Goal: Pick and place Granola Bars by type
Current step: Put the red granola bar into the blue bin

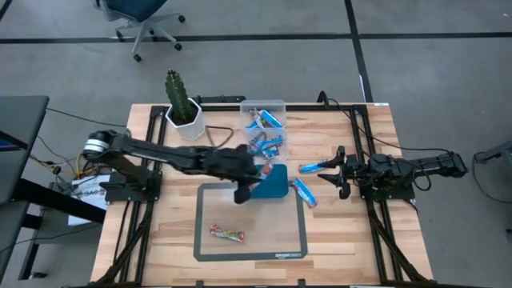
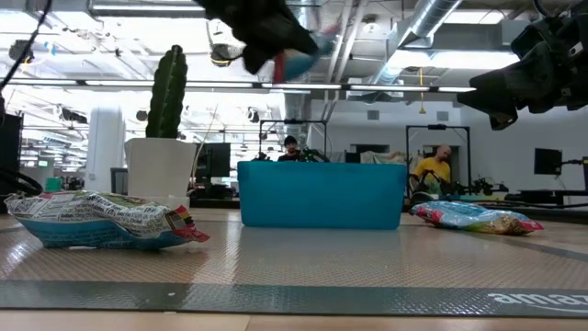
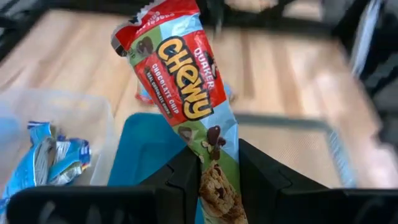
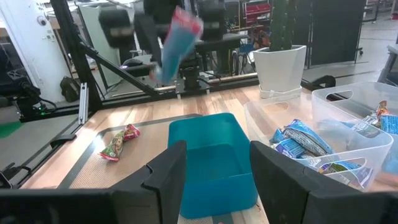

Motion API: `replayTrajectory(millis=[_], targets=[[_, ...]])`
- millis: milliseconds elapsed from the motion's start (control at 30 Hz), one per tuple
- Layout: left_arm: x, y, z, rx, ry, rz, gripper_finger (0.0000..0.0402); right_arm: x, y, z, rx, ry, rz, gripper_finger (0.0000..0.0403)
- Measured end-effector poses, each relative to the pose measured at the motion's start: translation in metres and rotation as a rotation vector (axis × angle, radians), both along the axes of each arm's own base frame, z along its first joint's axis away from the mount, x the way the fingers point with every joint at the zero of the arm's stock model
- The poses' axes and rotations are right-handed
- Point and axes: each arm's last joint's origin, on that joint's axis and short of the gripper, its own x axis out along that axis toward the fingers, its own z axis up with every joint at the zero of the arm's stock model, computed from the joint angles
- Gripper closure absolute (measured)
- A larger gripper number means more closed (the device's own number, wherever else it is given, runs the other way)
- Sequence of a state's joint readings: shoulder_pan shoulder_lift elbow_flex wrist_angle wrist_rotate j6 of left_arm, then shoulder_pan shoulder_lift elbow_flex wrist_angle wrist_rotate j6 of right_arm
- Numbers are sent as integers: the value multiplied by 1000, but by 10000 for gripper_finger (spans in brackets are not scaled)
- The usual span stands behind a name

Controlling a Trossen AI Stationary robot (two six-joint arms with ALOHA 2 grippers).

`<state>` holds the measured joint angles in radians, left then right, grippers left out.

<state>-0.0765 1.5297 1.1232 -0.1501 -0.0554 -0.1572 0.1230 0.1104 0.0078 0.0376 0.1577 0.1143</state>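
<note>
Pinching a multicoloured Chewy bar (image 3: 186, 87) by one end, the left gripper (image 3: 214, 171) hangs above the table with its two dark fingers (image 3: 186, 180) closed on the wrapper, the rest of the bar standing out beyond them. Directly beneath this gripper lies the teal tray (image 1: 276, 186), and on the far side of the tray from the left arm's base the wood tabletop (image 1: 344, 232) runs on. Just beside the gripper, toward the cactus side, sits the clear plastic box (image 1: 276, 108) holding a heap of blue bars (image 1: 264, 120), with more blue bars (image 1: 266, 146) in its nearer part. Below and back toward the left arm, well apart from the gripper, a second multicoloured bar (image 1: 226, 233) lies flat on the grey mat (image 1: 210, 248). The potted cactus (image 1: 182, 104) stands near the table's back edge, on the left arm's side of the box.

The right gripper (image 1: 326, 173) waits well above the table on the other side of the tray, its fingers (image 4: 165, 171) spread apart and holding nothing. One blue bar (image 1: 312, 167) lies below its fingertips, another blue bar (image 1: 304, 192) lies near that one, between the gripper and the tray. From that wrist, the tray is straight ahead between the spread fingers, with the held bar (image 4: 177, 40) raised farther off.
</note>
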Motion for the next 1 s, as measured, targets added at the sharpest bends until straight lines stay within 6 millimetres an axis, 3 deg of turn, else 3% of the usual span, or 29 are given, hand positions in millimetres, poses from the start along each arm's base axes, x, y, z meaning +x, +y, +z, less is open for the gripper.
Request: replayTrajectory(millis=[200, 367, 533, 800, 1000], targets=[[32, 1, -17, 77, 214, -68, 315, 0, 0, 0, 0, 0, 0, 234], [46, 4, -34, 125, 332, -108, 315, 0, 0, 0, 0, 0, 0, 232], [49, 9, -48, 175, 392, -95, 315, 0, 0, 0, 0, 0, 0, 232], [50, 13, -46, 223, 389, -38, 313, 0, 0, 0, 0, 0, 0, 233], [50, 12, -46, 199, 387, -64, 275, 0, 0, 0, 0, 0, 0, 232]])
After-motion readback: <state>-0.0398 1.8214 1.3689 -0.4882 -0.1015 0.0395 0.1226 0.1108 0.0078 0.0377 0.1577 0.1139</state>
